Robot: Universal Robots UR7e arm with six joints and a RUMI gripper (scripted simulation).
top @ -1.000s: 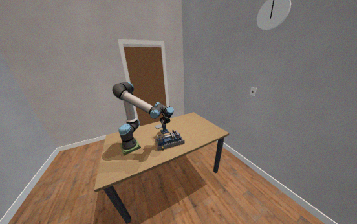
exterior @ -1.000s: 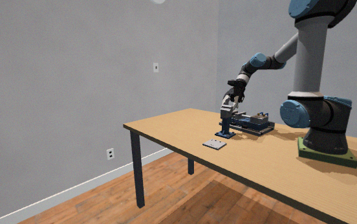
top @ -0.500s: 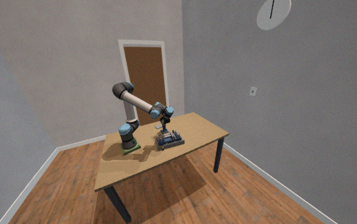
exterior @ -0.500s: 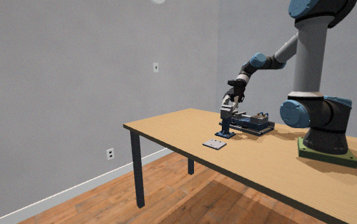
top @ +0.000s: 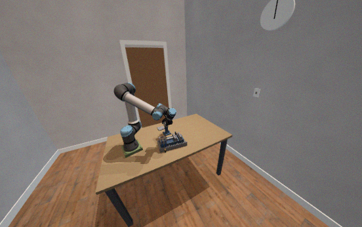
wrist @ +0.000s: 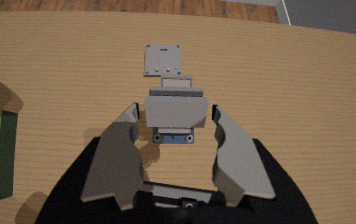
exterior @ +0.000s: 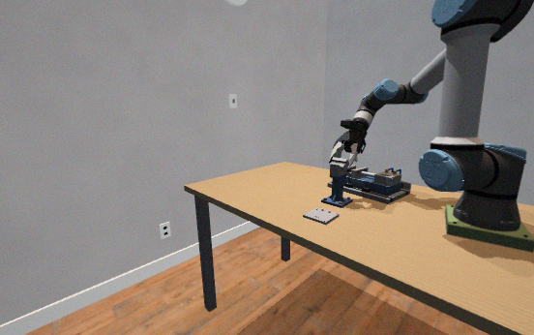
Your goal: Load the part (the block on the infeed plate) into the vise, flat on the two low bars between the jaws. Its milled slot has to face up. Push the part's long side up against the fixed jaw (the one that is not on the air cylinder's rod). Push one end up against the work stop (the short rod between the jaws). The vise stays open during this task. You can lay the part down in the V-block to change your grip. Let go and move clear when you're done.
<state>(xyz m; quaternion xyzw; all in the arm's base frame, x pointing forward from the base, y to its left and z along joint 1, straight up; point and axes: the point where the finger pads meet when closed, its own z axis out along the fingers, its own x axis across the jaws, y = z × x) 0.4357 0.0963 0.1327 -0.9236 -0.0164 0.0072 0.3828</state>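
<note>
I have the tool (top: 166, 130) (exterior: 343, 161) (wrist: 176, 104) parted around the block (exterior: 341, 165) (wrist: 176, 111), with daylight at both ends and nothing gripped, as the part rests atop the V-block (top: 166, 133) (exterior: 338, 186) (wrist: 173, 137) on its post. The block's long axis runs from one finger across to the other, so any regrip here would likely take it by its ends. The infeed plate (top: 160, 128) (exterior: 320, 215) (wrist: 163, 60) carries no part, and the vise (top: 172, 142) (exterior: 370, 184) waits beside the V-block for loading.
</note>
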